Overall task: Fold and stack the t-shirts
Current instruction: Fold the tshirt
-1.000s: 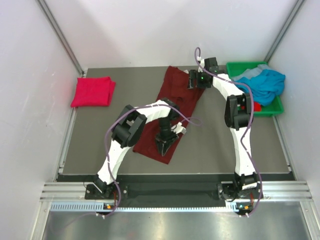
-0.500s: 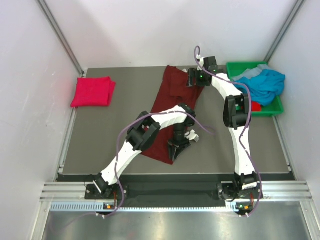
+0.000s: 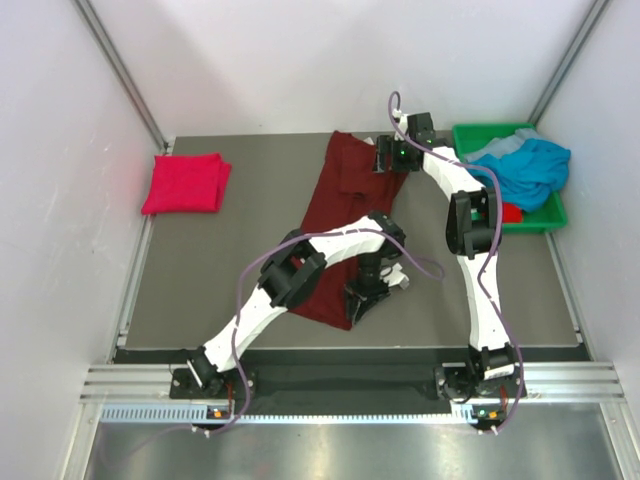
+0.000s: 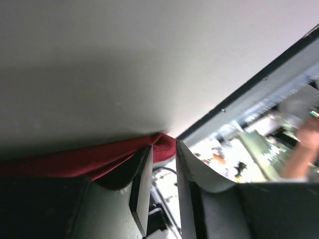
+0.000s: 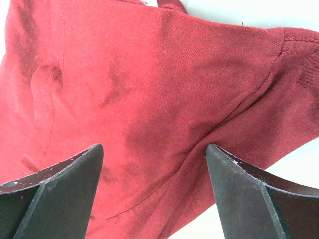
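Across the middle of the frame, on the grey table (image 3: 220, 280), a dark maroon t-shirt (image 3: 340, 195) lies as a long strip from upper centre to lower centre; over the last second the left end effector (image 3: 358, 305) has slid right along the lower hem to the shirt's lower right corner; its fingers sit nearly together with maroon cloth at their tips, but whether they pinch it cannot be told; the right end effector (image 3: 385, 158) stays spread wide, released, over the shirt's upper end; this looks like a corner grab before a fold; a folded crimson t-shirt (image 3: 185, 183) sits upper left; a teal t-shirt (image 3: 530, 165) waits in the green bin (image 3: 548, 222), upper right.
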Robot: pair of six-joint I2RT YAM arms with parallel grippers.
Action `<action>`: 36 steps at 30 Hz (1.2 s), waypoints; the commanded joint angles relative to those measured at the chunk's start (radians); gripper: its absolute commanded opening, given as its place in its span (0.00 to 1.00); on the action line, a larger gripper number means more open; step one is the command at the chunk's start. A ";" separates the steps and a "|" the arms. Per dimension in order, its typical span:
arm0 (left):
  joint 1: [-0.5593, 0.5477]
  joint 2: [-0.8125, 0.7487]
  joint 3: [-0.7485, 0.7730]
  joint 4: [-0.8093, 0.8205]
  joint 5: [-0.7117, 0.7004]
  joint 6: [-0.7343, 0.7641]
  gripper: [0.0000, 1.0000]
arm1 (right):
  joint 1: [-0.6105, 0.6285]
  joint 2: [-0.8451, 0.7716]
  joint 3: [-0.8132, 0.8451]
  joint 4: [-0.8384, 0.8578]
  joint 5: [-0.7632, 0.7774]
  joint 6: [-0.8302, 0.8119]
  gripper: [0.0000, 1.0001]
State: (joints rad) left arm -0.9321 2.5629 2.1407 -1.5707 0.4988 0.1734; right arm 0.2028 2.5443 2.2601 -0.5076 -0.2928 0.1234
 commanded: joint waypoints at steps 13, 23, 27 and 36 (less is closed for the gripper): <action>-0.013 -0.345 -0.269 0.284 -0.232 0.037 0.32 | 0.010 -0.033 -0.002 0.014 0.018 -0.033 0.85; 0.124 -0.259 -0.407 0.402 -0.260 0.057 0.38 | 0.007 -0.024 0.007 0.020 0.021 -0.021 0.85; 0.128 -0.184 -0.368 0.405 -0.224 0.055 0.38 | 0.007 -0.019 0.018 0.017 0.021 -0.018 0.85; 0.046 -0.004 -0.144 0.364 -0.105 0.005 0.38 | -0.016 -0.002 0.036 0.021 0.032 -0.019 0.85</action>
State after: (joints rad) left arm -0.8181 2.4306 1.9671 -1.4445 0.3389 0.1711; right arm 0.1967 2.5443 2.2597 -0.5072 -0.2863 0.1081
